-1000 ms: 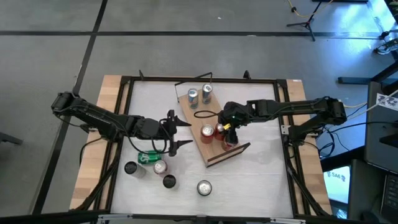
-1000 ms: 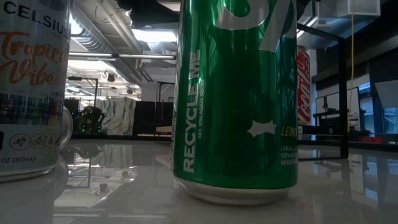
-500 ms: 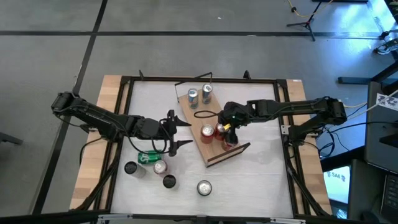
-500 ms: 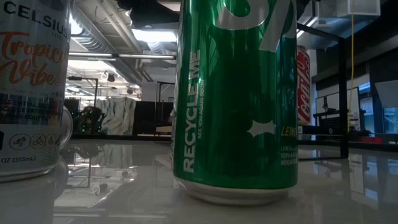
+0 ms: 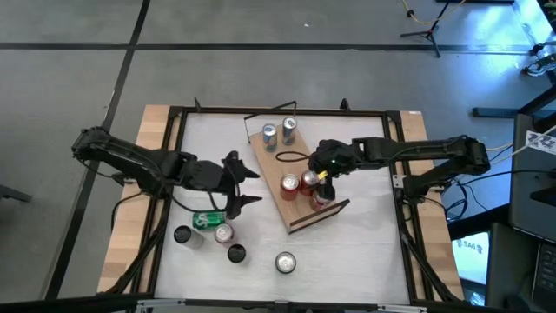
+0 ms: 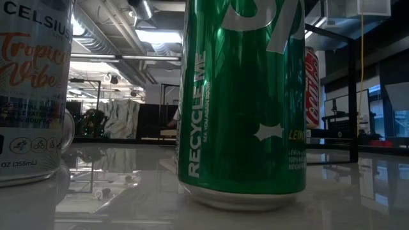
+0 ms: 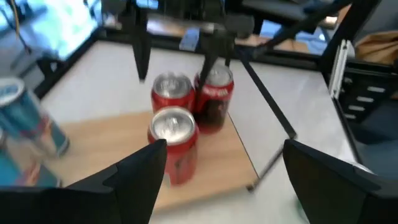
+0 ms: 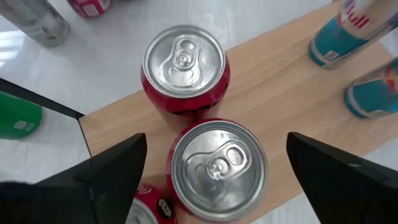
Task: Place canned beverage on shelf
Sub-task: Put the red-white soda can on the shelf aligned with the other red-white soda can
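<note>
The shelf (image 5: 280,167), a light-wood board, lies slanted in the middle of the table. Three red cans (image 5: 307,180) stand on its near part and two blue-and-silver cans (image 5: 269,133) at its far end. My right gripper (image 8: 217,180) hangs open over the red cans, its fingers on either side of the middle red can's top (image 8: 217,163) without touching it. My left gripper (image 5: 241,181) is open in the air to the left of the board, pointing at the red cans (image 7: 174,134). A green can (image 5: 208,220) lies just near of it.
Several more cans (image 5: 224,233) stand on the white table near its front left, and one green can (image 5: 285,262) stands alone at the front. A black frame (image 5: 174,156) runs around the table. A thin black cable of my right arm loops over the board.
My left gripper has risen and tipped up toward level, drawing back a little toward the table's left edge; it stays open. The cans and the shelf have kept their places.
</note>
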`<action>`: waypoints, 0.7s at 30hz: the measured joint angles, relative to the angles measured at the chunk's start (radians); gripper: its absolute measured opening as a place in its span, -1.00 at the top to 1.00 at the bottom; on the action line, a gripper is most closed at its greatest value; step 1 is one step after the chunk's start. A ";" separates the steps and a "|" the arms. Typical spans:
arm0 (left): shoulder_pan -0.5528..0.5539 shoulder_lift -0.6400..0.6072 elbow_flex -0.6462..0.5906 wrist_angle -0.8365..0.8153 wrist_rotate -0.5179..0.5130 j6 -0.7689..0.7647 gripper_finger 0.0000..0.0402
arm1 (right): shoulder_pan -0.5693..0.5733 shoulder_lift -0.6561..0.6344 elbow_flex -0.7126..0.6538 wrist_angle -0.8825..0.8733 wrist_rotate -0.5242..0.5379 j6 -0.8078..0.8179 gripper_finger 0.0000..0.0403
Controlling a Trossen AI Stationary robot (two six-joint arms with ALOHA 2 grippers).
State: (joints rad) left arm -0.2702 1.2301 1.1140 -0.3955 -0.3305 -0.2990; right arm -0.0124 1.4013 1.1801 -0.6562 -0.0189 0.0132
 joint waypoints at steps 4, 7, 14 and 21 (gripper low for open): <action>-0.053 0.000 0.101 -0.193 0.002 -0.123 -0.55 | 0.000 -0.053 0.000 -0.005 0.000 0.000 -0.88; -0.108 -0.001 0.132 -0.297 0.004 -0.231 -0.55 | 0.000 -0.096 0.000 -0.005 0.000 0.000 -0.88; -0.256 0.018 0.132 -0.444 0.008 -0.474 -0.55 | 0.000 -0.161 0.001 -0.005 0.000 0.000 -0.88; -0.354 0.109 0.132 -0.543 0.010 -0.602 -0.55 | 0.000 -0.172 0.001 -0.005 0.000 0.000 -0.88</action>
State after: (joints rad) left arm -0.6242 1.3389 1.2457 -0.9384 -0.3203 -0.9009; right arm -0.0128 1.2297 1.1809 -0.6617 -0.0188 0.0132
